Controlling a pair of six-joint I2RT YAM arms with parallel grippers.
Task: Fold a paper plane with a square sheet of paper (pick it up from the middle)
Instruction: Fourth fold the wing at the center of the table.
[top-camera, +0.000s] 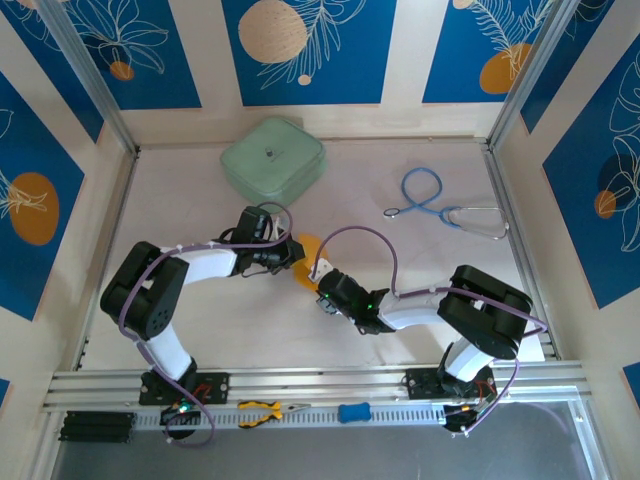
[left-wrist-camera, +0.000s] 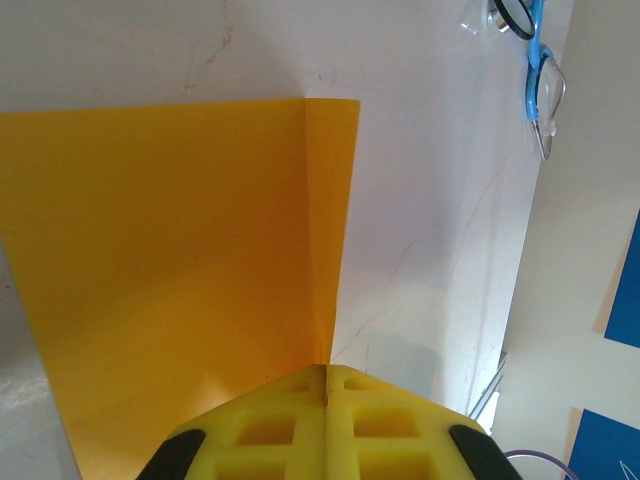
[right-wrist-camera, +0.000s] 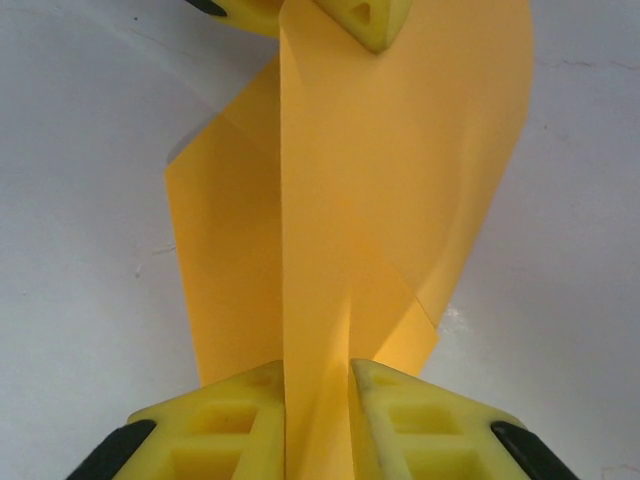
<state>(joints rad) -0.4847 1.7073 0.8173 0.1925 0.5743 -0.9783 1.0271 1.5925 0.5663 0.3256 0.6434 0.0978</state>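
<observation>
The left tool (left-wrist-camera: 327, 372) is clenched on one edge of the orange-yellow sheet of paper (left-wrist-camera: 170, 260). The right tool (right-wrist-camera: 317, 368) pinches an upright fold at the opposite end. The creased sheet spans between them over mid-worktop (top-camera: 250, 330).

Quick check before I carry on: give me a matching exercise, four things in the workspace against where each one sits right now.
1. sheet of paper
2. mint-green case
3. stethoscope
4. pliers

a. on the front rail
b. far side of the table, left of centre
c. clamped by the left gripper and right gripper
d. far right of the table

Pairs: 1-c, 2-b, 3-d, 4-a.
</observation>
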